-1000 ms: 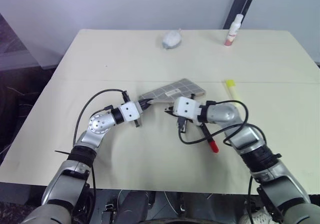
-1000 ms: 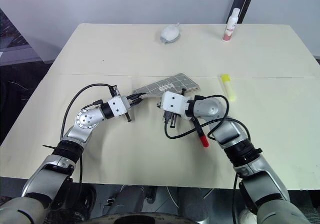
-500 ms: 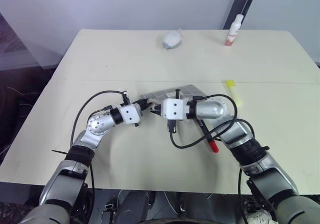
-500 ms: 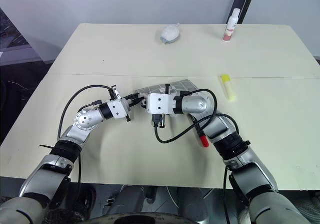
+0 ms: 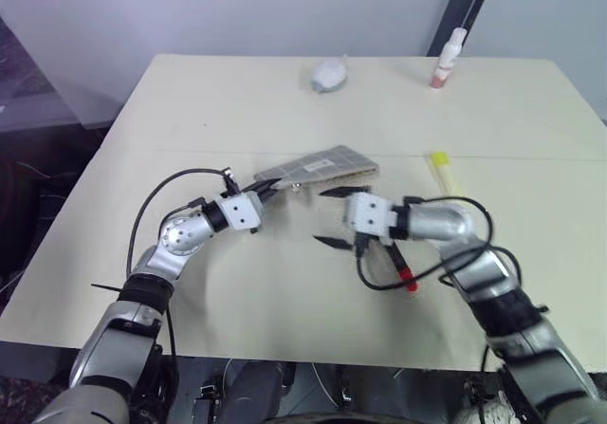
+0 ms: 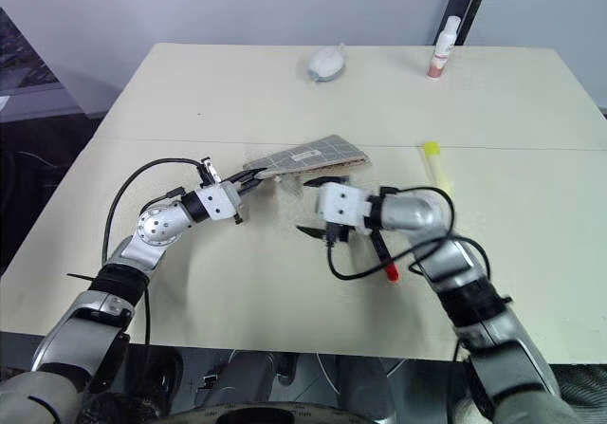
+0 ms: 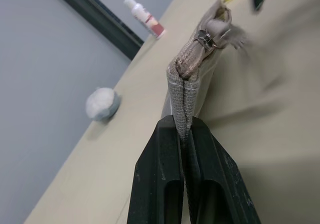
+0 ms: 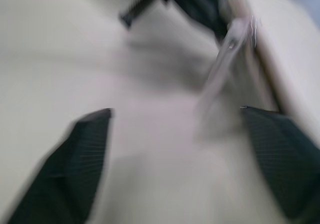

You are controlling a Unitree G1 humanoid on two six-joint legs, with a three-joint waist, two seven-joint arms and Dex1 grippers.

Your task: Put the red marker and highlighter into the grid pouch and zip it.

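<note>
The work surface is a pale beige table [image 5: 237, 101] set against a plain grey wall, with a dark vertical post behind its far right corner. A white-and-pink bottle [image 5: 444, 59] and a crumpled white wad [image 5: 329, 75] stand near the far edge. The grid pouch [image 5: 318, 166] carries a small white label (text not legible).

The left gripper [image 5: 268, 190] is clamped on the pouch's near-left corner, lifting it. The right gripper [image 5: 332, 217] stands with jaws wide apart, empty; half a second ago it was closed at the pouch and has since withdrawn to the right. The red marker [image 5: 402, 266] lies beneath the right forearm. The highlighter [image 5: 439, 167] lies right of the pouch, unmoved.
</note>
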